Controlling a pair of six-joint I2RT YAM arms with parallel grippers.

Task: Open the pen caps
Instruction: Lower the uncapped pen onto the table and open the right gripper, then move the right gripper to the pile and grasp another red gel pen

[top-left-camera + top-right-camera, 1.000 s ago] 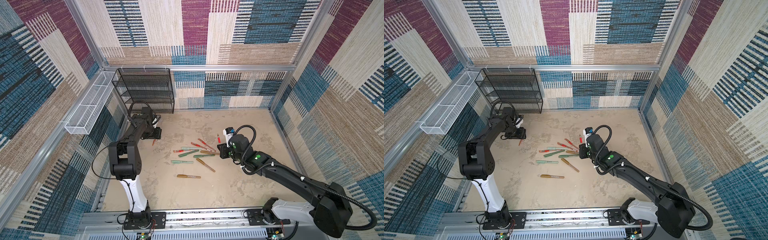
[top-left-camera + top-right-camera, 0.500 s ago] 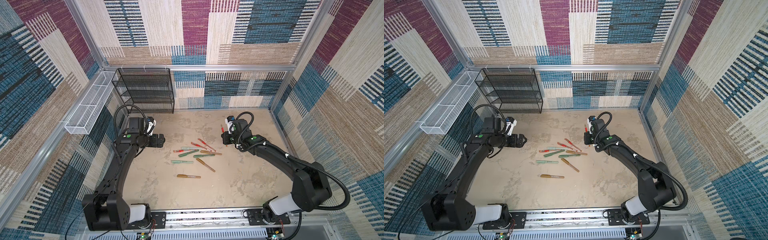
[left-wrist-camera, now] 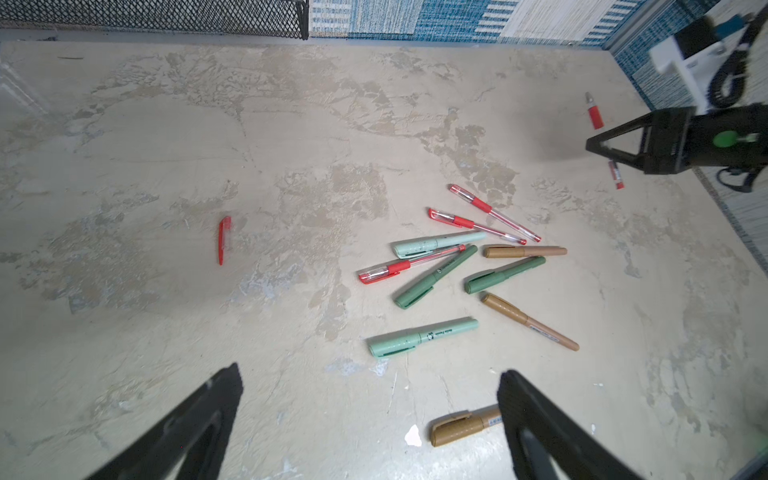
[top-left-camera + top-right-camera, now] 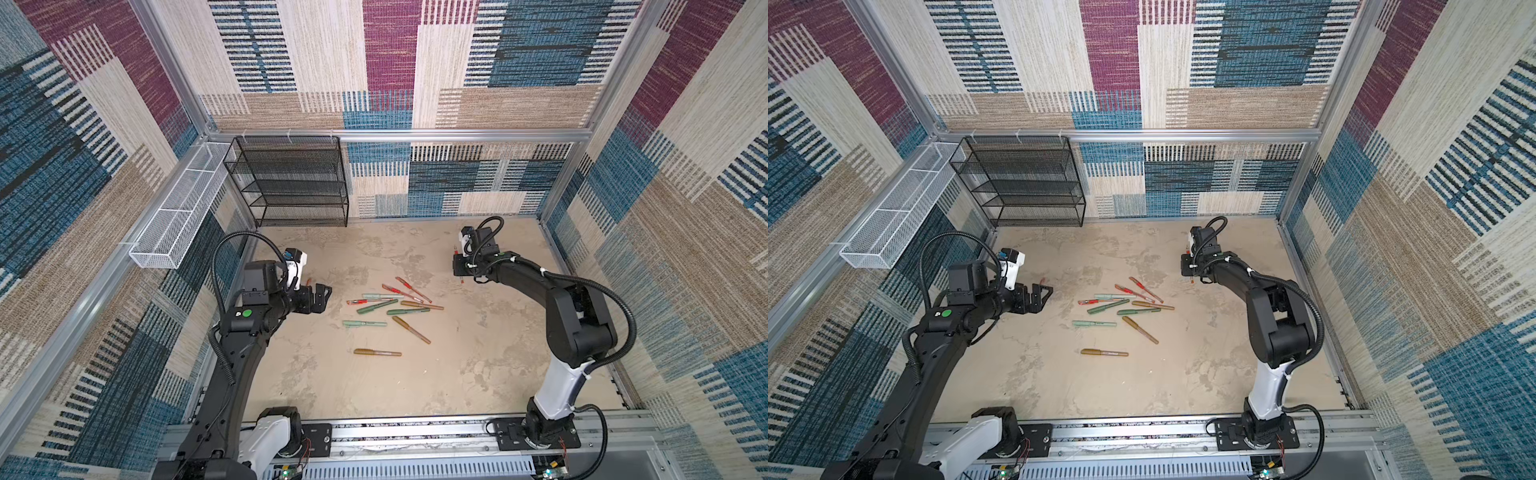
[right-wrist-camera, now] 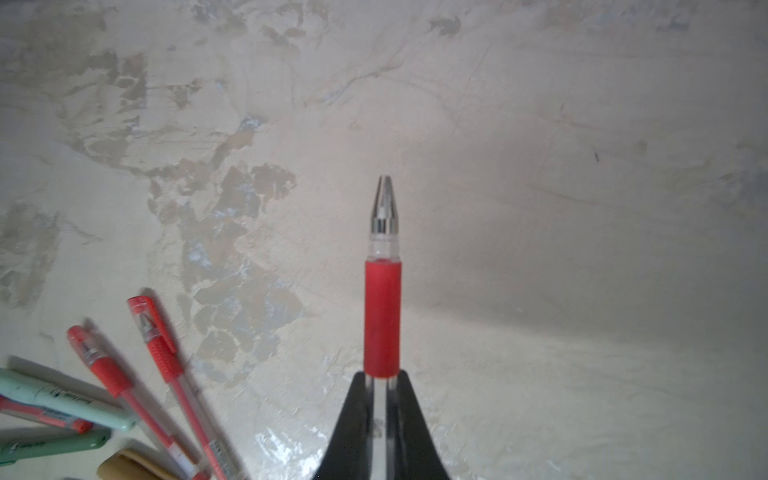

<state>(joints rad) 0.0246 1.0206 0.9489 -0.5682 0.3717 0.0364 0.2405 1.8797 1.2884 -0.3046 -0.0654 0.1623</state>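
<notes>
My arms have parted: left gripper (image 3: 370,372) spread empty by the dropped red cap (image 3: 224,240), right gripper (image 5: 382,378) pinching the bare pen (image 5: 382,316), remaining pen caps (image 3: 390,347) at the table (image 3: 124,166) centre pointing toward the nearer left gripper.

loose red cap (image 3: 224,240): off, lying flat, alone | other caps (image 3: 392,345): fitted on clustered pens (image 3: 446,268)

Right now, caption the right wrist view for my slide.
The right gripper, jaws shut, holds an uncapped red pen, silver tip bare, over the table; capped pens lie nearby.
</notes>
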